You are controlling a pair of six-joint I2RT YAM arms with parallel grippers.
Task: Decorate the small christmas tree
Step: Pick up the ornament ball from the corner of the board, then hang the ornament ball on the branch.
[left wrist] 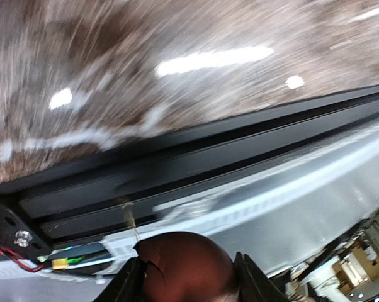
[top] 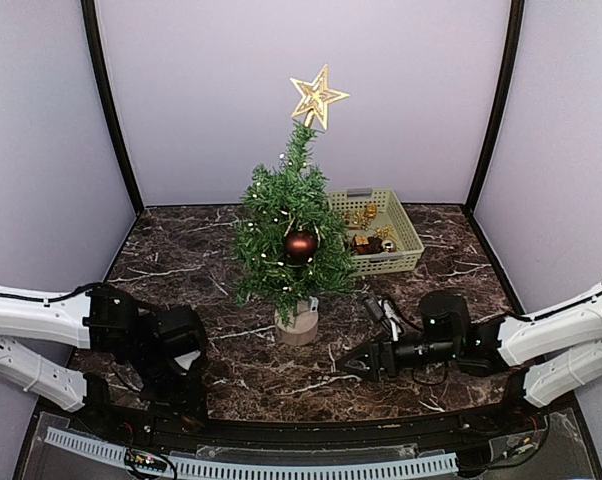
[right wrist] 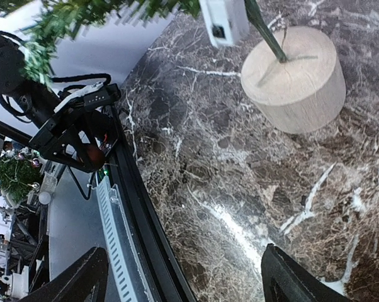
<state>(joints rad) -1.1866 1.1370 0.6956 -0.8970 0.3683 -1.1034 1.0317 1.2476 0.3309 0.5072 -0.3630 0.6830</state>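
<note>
The small christmas tree (top: 291,225) stands upright in the middle of the tabletop (top: 181,250) on its round wooden base (top: 298,325) — a gold star (top: 317,97) on its tip, a red bauble (top: 300,245) among its branches, a green basket (top: 386,264) of gold trinkets just behind it to the right. The left hand (left wrist: 188,286) hangs over the near-left edge, its fingers pressed against both sides of a dark red ball (left wrist: 183,258). The right hand (top: 356,362) lies low over the tabletop near the base, to its right — fingers spread wide, nothing between them.
</note>
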